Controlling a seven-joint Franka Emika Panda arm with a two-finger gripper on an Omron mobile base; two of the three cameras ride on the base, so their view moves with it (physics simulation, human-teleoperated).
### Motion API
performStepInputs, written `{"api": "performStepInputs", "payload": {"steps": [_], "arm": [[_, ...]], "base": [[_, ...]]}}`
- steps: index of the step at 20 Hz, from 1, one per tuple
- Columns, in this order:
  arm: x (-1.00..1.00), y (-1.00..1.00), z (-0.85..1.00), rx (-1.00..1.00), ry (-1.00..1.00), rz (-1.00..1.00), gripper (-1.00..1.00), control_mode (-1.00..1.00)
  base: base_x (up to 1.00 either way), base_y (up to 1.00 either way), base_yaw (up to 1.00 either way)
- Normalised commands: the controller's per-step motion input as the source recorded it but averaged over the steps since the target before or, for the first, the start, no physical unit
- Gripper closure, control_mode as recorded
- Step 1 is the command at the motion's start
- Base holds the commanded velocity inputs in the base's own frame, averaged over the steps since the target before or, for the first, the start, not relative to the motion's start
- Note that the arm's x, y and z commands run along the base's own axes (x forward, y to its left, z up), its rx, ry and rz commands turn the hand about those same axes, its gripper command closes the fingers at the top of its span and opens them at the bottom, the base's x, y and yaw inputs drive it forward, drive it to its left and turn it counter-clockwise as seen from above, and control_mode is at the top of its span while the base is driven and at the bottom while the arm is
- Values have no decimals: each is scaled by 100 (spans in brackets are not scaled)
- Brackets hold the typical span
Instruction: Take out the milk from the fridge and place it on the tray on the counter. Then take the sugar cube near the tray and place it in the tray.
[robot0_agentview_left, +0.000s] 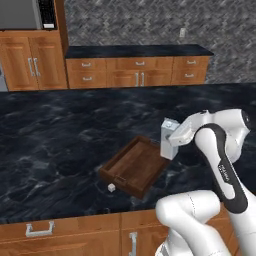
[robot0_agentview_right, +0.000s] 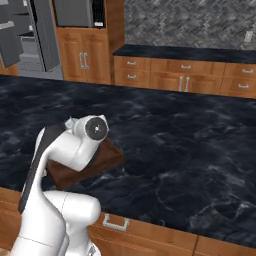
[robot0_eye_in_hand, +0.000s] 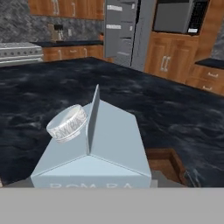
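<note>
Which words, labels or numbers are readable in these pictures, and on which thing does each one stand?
"BOM BA": pale letters along the front of the milk, cut off at the lower edge; the reading is uncertain.
Embossed letters around the milk's cap: too blurred to read.
Dark marking on the robot's forearm: too small to read.

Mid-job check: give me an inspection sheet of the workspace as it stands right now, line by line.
Surface: black marble counter, nothing spilled.
Tray: brown wooden tray on the counter, inside looks bare.
Milk: carton upright at the tray's far right corner, held at the gripper; still above or already resting on the tray, cannot tell.
Sugar cube: sugar cube on the counter beside the tray's near corner, outside it.
Fridge: fridge door open.
Clutter: nothing seen.
Gripper: closed on the milk.
Cables: nothing seen.
Surroundings: wooden cabinets, microwave.
</note>
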Motion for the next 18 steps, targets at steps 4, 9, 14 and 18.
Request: {"api": "performStepInputs", "payload": {"steps": [4,9,14,18], "arm": [[47,-13,-47,0,0,14,100,-100],[44,-2,-42,0,0,11,100,-100],[37,0,-37,0,0,7,100,-100],[29,0,-38,0,-1,7,100,-100]], "base": [[0,0,0],[0,0,0],[0,0,0],[0,0,0]]}}
